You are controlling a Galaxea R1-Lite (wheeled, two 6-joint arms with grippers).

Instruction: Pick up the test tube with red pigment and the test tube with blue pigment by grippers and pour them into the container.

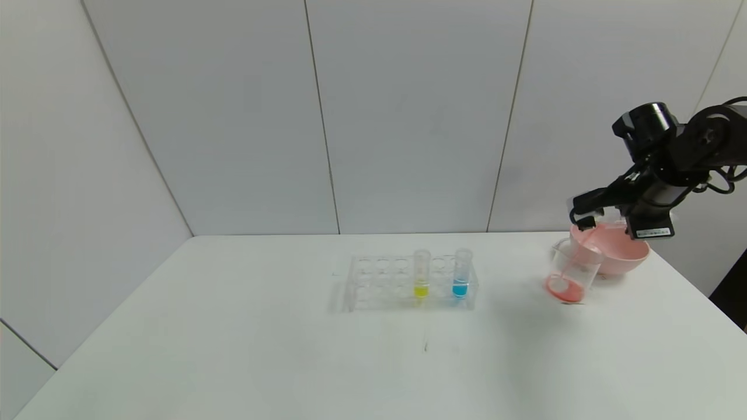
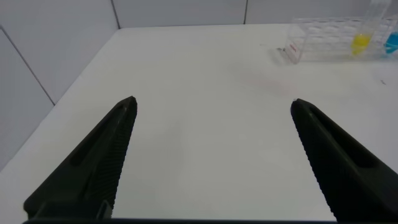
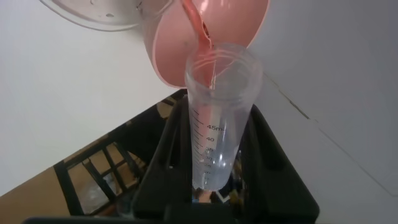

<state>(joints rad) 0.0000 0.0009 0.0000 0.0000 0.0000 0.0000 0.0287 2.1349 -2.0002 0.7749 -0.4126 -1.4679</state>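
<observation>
My right gripper (image 1: 585, 223) (image 3: 217, 107) is shut on the test tube with red pigment (image 3: 219, 127), held tilted with its mouth down over the container (image 1: 575, 269). A thin red stream (image 3: 200, 31) runs from the tube's mouth into this clear beaker, and red liquid (image 1: 564, 289) pools at its bottom. The test tube with blue pigment (image 1: 461, 274) (image 2: 392, 41) stands upright in the clear rack (image 1: 379, 283), apart from both grippers. My left gripper (image 2: 213, 102) hangs open over bare table, well away from the rack, with nothing between its fingers.
A yellow-liquid tube (image 1: 421, 274) stands in the rack beside the blue one. A pink bowl (image 1: 624, 249) sits just behind the beaker near the table's far right edge. The white table (image 1: 233, 326) is bounded by grey wall panels behind.
</observation>
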